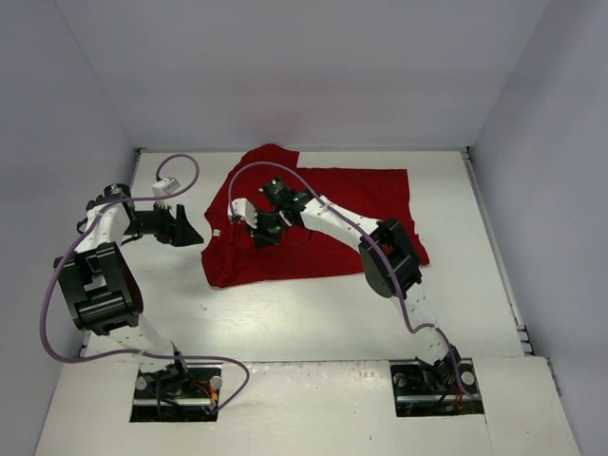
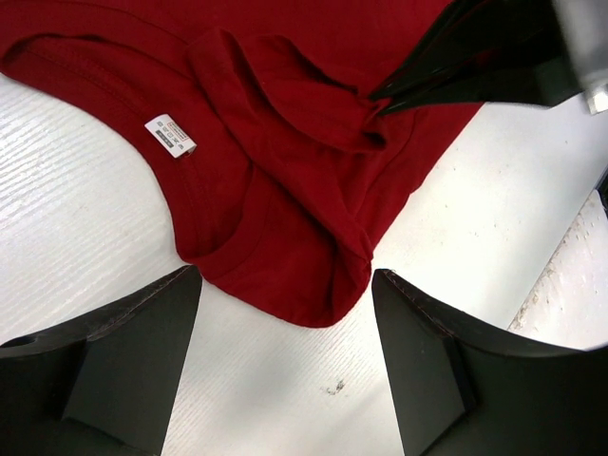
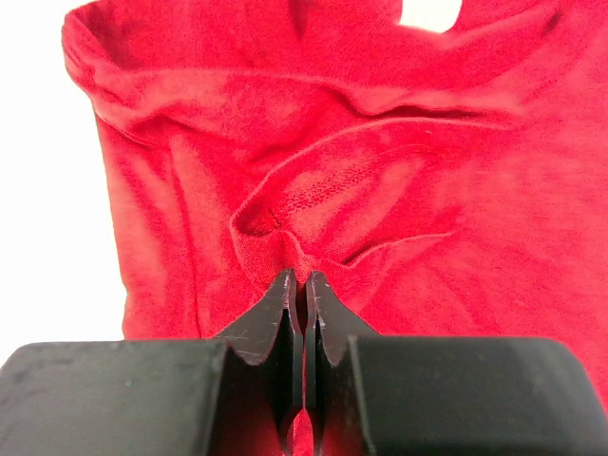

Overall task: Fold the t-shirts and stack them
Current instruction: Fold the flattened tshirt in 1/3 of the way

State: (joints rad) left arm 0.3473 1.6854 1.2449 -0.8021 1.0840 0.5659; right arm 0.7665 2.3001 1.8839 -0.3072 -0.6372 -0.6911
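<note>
On the worktop [image 1: 285, 313], the dark red t-shirt [image 1: 366, 195] is lying crumpled; right end effector [image 3: 302, 280] is clenching a fold, left end effector [image 2: 285, 274] is hovering released near the collar.

White counter [image 1: 313, 313], matte, boxed in by three plain pale grey walls: back wall [image 1: 304, 66], left wall [image 1: 47, 142], right wall [image 1: 556, 142]. Separate white panel [image 1: 313, 404] runs along the counter's near edge, with a seam across the full width. Thin dark gap [image 1: 494, 237] runs down the right edge. Light is even and from above, with soft glare toward the near left corner. Close up, the surface shows fine ribbed lines and one small dark scuff [image 2: 332, 387].
</note>
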